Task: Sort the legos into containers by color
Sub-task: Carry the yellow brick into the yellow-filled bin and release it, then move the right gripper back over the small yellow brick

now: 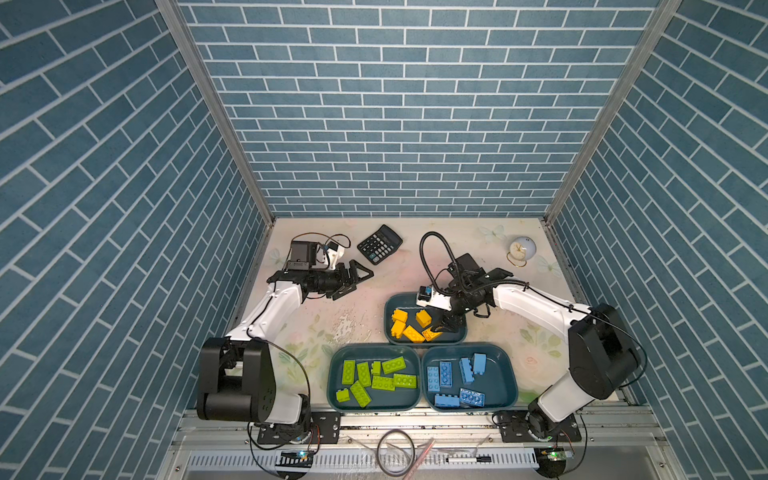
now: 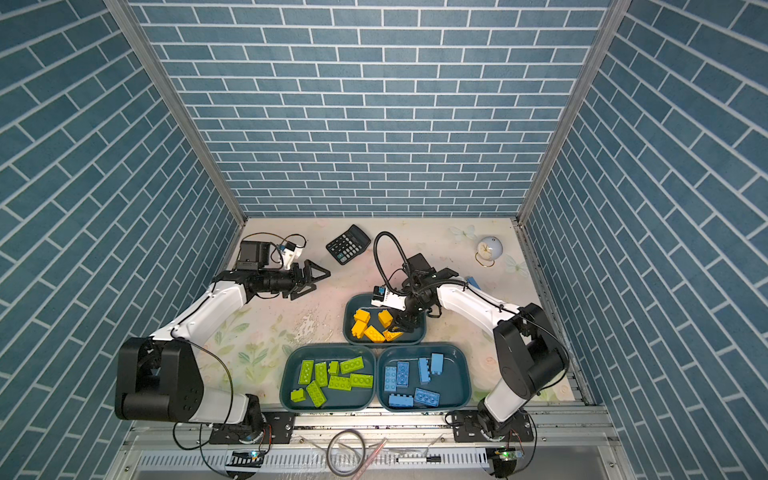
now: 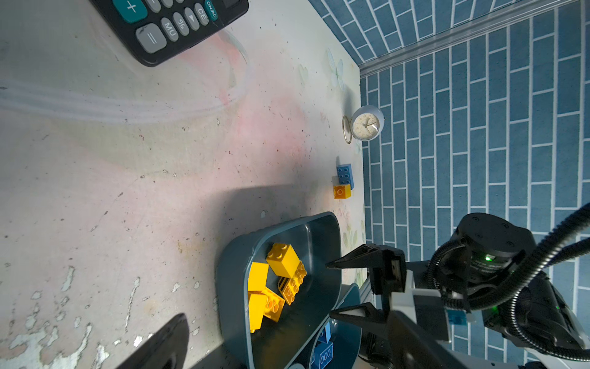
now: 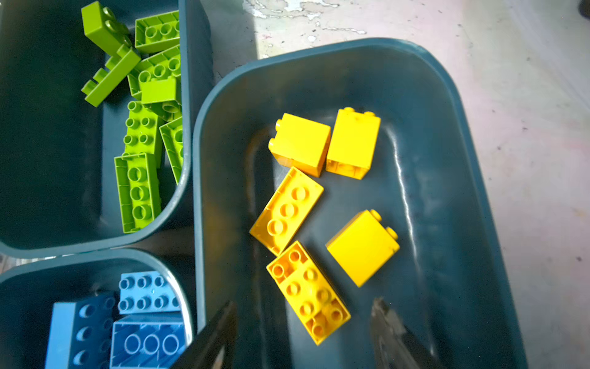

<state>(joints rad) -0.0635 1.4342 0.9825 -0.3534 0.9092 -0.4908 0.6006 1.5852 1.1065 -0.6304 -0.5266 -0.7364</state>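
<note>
My right gripper point(image 4: 303, 305) hangs open over the back container point(image 4: 351, 48). An oblong yellow lego point(image 4: 308, 292) lies loose on the container floor between its fingers, clear of both. Several more yellow legos point(image 1: 409, 324) lie in that container. In both top views the green legos point(image 1: 376, 376) fill the front left container point(image 1: 332, 374), and the blue legos point(image 1: 453, 376) the front right one point(image 1: 513, 374). A blue lego point(image 3: 344, 174) and a yellow lego point(image 3: 342, 191) sit on the table near the clock. My left gripper point(image 1: 355, 282) stands open and empty by the calculator.
A black calculator point(image 1: 380, 244) lies at the back of the table. A small round clock point(image 1: 519, 251) stands at the back right. Blue brick-pattern walls close in three sides. A metal rail with cables point(image 1: 395, 453) runs along the front edge.
</note>
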